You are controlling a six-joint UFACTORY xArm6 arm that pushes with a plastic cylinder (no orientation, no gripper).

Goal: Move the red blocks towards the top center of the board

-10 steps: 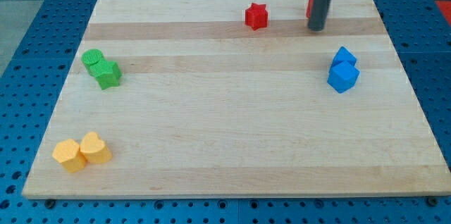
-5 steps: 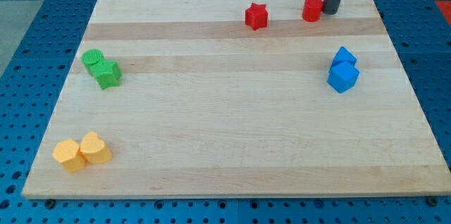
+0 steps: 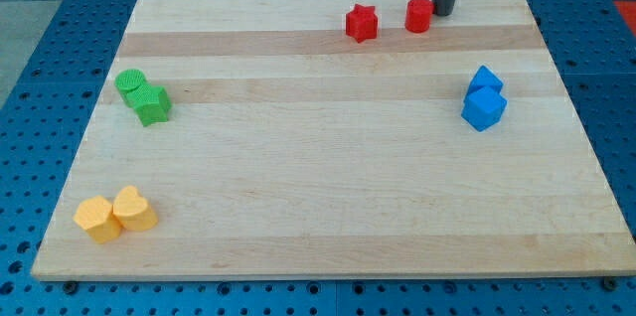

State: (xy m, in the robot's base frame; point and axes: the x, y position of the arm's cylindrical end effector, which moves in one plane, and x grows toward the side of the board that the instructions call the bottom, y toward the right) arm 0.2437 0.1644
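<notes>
Just left of my tip (image 3: 443, 12): red cylinder (image 3: 418, 16).

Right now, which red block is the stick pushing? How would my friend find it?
Look along the wooden board near its top edge, right of centre. Two red blocks sit there; it is the round red cylinder on the right, touching my tip, not the red star.

Board (image 3: 328, 177): pale wood, lengthwise bands of lighter and slightly darker grain.
Table (image 3: 40, 78): blue, regular grid of small dark holes.
Rod: dark grey; my tip (image 3: 443, 12) the same.
Red star (image 3: 362, 23) and red cylinder (image 3: 418, 15): plain bright red.
Green blocks (image 3: 143, 96), two: bright green.
Blue blocks (image 3: 484, 98), two: bright blue.
Yellow blocks (image 3: 115, 214), two: yellow-orange.
No markings visible on any block.
</notes>
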